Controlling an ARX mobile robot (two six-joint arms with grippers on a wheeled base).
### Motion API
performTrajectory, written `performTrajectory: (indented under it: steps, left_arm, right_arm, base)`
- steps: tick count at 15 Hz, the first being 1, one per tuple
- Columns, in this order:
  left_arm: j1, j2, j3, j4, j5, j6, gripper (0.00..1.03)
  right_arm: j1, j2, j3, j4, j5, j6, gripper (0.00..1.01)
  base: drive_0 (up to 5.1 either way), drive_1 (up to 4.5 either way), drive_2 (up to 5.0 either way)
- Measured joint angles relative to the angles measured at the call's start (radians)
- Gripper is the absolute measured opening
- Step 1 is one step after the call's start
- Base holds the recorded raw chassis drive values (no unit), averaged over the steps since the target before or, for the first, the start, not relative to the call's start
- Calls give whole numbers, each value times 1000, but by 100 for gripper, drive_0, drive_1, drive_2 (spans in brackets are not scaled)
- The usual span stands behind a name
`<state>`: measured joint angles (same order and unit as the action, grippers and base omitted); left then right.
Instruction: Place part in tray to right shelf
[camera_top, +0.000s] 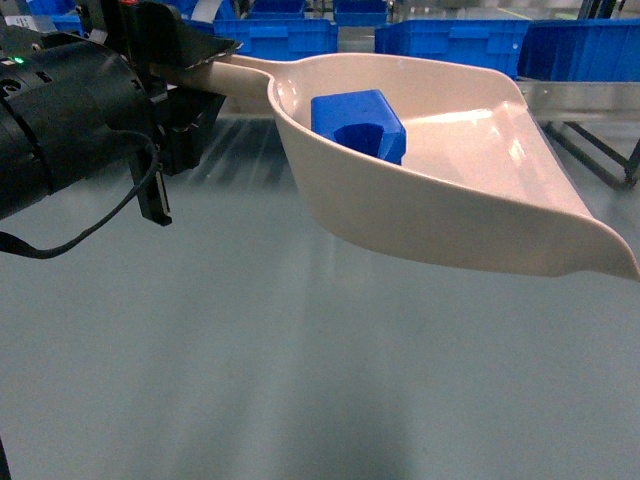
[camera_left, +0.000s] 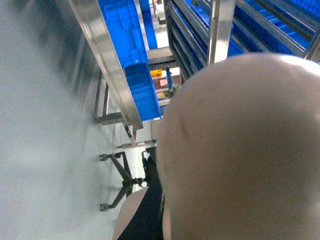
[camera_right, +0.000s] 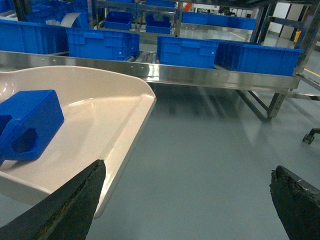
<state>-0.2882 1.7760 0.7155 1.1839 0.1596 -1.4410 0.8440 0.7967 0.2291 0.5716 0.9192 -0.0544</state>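
The cream tray (camera_top: 470, 190) hangs in the air above the floor, and its handle (camera_top: 245, 68) runs left into my left gripper (camera_top: 205, 62), which is shut on it. The bright-blue part (camera_top: 358, 125) lies inside the tray near the handle end. The right wrist view shows the part (camera_right: 27, 125) in the tray (camera_right: 95, 112) at the left. My right gripper (camera_right: 185, 200) is open over bare floor, its left finger just beside the tray's rim. In the left wrist view the tray's underside (camera_left: 240, 150) fills the lower right of the frame, with a dark finger (camera_left: 150, 210) beside it.
The right shelf's steel front rail (camera_top: 585, 98) runs behind the tray, with large blue crates (camera_top: 450, 40) on it. The right wrist view shows the same rail (camera_right: 200, 76), crates (camera_right: 190, 51) and the rack's legs (camera_right: 272, 102). Grey floor (camera_top: 300, 380) lies below.
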Motion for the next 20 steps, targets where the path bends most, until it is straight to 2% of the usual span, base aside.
performTrajectory:
  steps: [2,11,20]
  left_arm:
    - [0,0,0,1,0,0,16]
    - [2,0,0,2,0,0,16]
    - [-3,0,0,-2,0,0,16]
  right_arm:
    - [0,0,0,1,0,0,98]
    - [0,0,0,1,-2,0,98]
    - [0,0,0,-2,1,0,98]
  base:
    - [0,0,0]
    - [275,190,-504]
    - [13,421,-394]
